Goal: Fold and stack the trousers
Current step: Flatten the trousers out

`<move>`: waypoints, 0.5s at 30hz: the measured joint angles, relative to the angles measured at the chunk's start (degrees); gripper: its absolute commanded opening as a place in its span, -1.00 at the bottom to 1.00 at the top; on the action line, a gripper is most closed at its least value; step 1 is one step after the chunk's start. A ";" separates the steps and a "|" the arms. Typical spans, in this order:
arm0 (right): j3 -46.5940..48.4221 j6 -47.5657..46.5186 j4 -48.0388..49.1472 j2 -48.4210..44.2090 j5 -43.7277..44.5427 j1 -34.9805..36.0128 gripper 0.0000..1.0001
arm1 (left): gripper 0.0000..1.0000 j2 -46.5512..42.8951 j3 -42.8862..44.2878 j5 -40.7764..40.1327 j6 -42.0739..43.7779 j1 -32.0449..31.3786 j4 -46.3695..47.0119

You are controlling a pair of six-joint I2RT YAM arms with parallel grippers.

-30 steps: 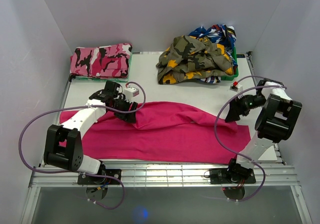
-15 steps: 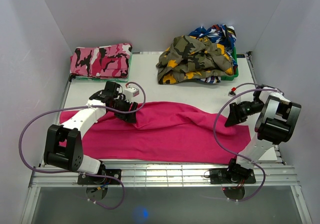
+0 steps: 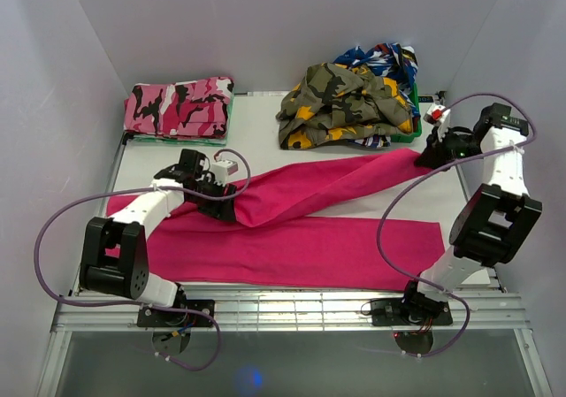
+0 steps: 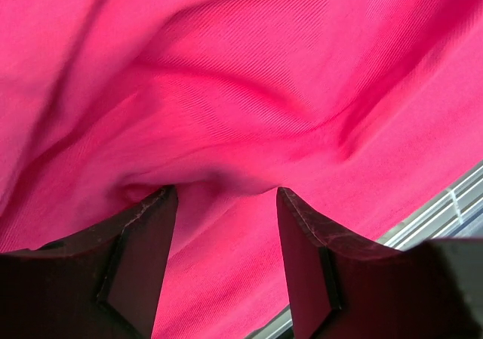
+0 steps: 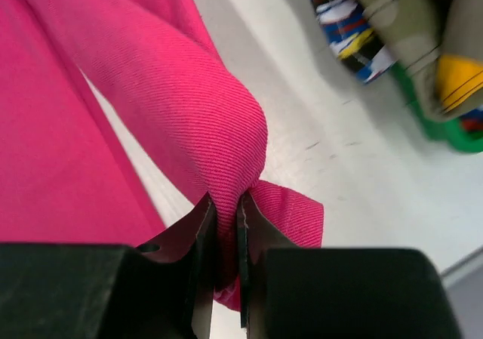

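The trousers (image 3: 292,238) are plain magenta, the other pair (image 3: 179,108) pink-black-white camouflage, the garment (image 3: 340,105) olive-yellow camouflage.

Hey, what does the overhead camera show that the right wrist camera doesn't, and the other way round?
Only the overhead view shows the left gripper resting on the trousers toward their left end and the folded pink camouflage stack at the back left. Only the right wrist view shows up close the right gripper pinched shut on a bunched fold of fabric. Both show the magenta trousers and the olive-yellow camouflage pile.
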 measured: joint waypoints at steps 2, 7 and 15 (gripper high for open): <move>-1.44 -5.84 3.23 -3.39 -0.90 0.59 -0.85 | 0.30 0.70 0.11 1.07 -0.39 2.34 -0.50; -22.60 -25.66 15.32 -17.97 0.09 0.85 -0.85 | 0.30 0.92 1.01 2.67 -0.35 7.85 -2.97; -45.33 -39.76 37.83 -20.68 4.37 -1.95 -0.48 | 0.30 1.64 2.99 1.68 2.08 18.45 -6.36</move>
